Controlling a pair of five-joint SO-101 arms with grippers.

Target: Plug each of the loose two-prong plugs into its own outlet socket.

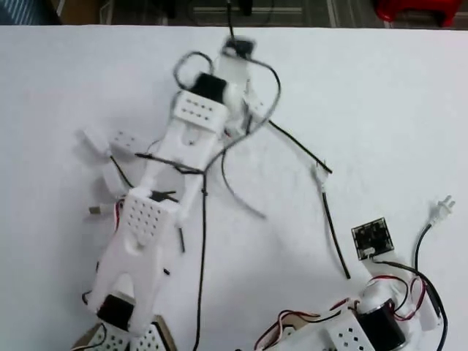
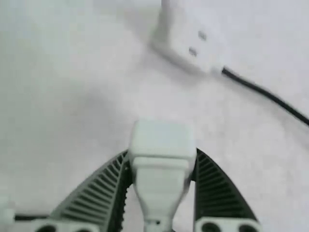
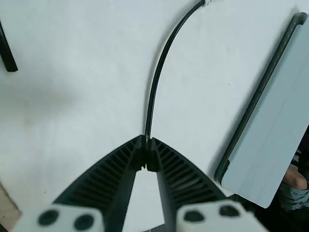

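Observation:
My left gripper [image 2: 161, 162] is shut on a white plug body [image 2: 161, 145], held just above the table. A short way ahead of it lies a white outlet socket [image 2: 186, 41] with two slots facing up and a black cord [image 2: 265, 96] leaving it. From above, this arm stretches to the table's far middle, its gripper [image 1: 235, 64] among looped cords. A loose white two-prong plug [image 1: 442, 208] lies at the right edge. Its black cord [image 3: 157, 87] runs out from under the tips of my right gripper [image 3: 146, 145], which is shut near the front right.
A loose black cable [image 1: 333, 227] lies across the middle of the table. Small white blocks [image 1: 110, 140] sit left of the left arm. A flat grey panel [image 3: 270, 130] lies beside the right gripper. The right arm's wrist reaches into the front right corner.

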